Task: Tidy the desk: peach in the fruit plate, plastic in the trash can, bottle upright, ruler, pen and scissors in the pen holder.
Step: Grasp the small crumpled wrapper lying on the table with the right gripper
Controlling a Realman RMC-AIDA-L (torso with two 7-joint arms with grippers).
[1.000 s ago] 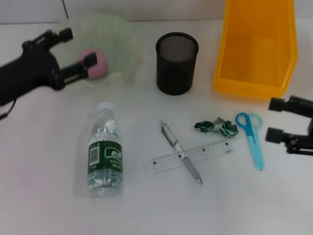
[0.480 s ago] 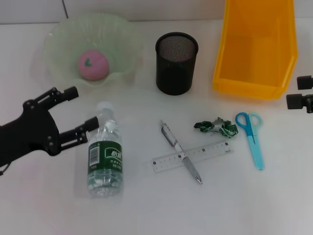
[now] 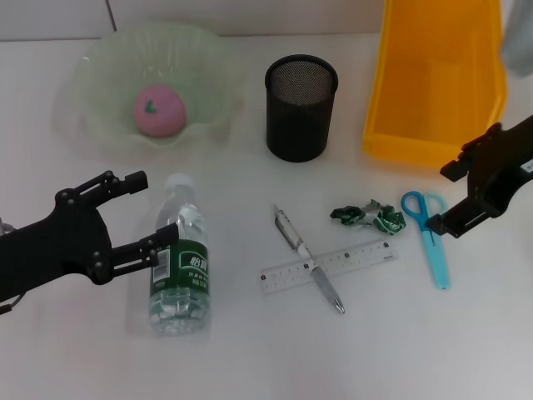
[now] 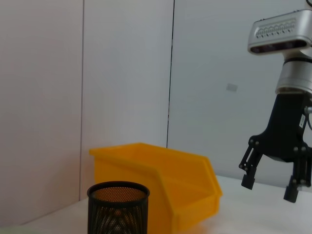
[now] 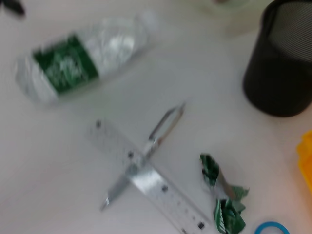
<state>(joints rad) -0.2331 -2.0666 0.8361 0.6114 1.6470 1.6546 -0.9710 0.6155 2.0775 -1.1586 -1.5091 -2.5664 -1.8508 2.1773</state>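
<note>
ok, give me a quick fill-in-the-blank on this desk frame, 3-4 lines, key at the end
1. The peach sits in the ____.
2. The bottle is lying on its ____.
3. The pen lies across the ____.
4. The open left gripper is beside the bottle; the open right gripper is above the ____.

Missing words: plate; side; ruler; scissors

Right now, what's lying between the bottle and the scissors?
In the head view, between the bottle and scissors lie the pen crossing the ruler, and the crumpled plastic.
</note>
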